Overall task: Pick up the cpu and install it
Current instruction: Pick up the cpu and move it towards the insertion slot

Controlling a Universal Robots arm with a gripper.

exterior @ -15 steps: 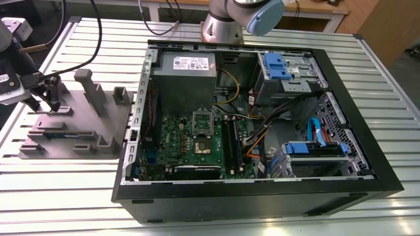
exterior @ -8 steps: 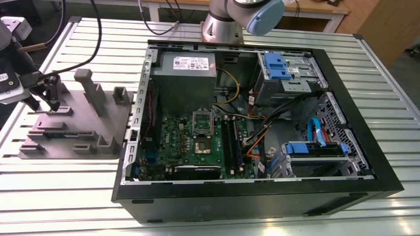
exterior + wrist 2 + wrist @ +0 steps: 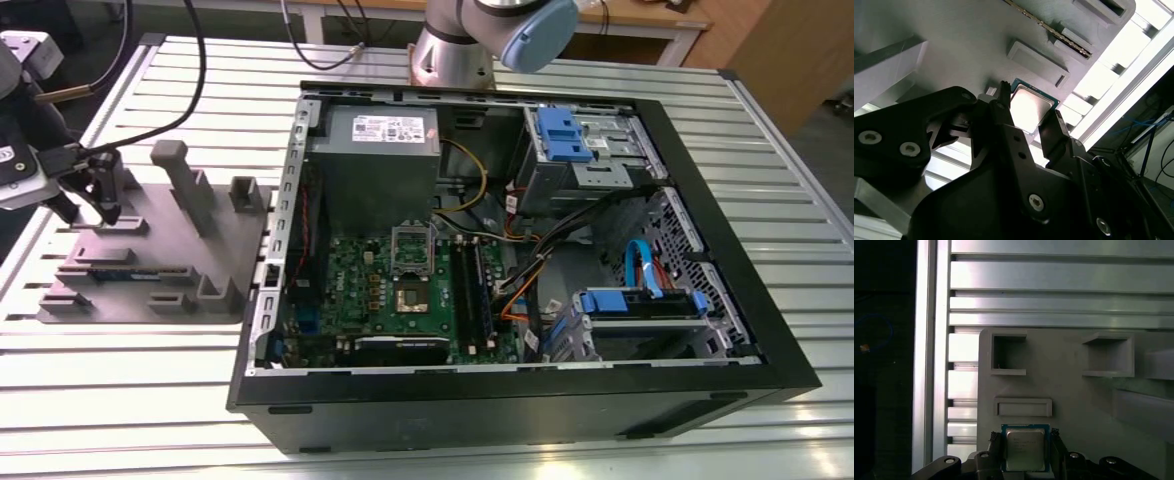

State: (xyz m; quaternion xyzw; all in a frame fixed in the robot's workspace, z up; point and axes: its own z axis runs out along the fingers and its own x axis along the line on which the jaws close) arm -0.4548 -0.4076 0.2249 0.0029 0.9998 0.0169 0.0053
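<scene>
Surroundings: grey moulded plastic tray [image 3: 174,250] with upright posts and rectangular pockets on the ribbed aluminium bench [image 3: 134,400]. The open black computer case [image 3: 534,405] stands at the exterior view's right.
Obstructions: a raised rectangular tray block [image 3: 1023,407] sits just beyond the chip.
Item: small square silvery-topped cpu [image 3: 1025,449], held between the fingertips with its metal top up.
Axis: its slightly longer sides run alongside the fingers [image 3: 995,442].
Gripper: black two-finger gripper [image 3: 1025,440], parted narrowly and gripping the cpu by two opposite edges.
Hidden: the gripper fingers cover part of the cpu's side edges.

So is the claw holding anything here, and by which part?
Yes, the cpu. The claw holds the cpu by two opposite edges.
</scene>
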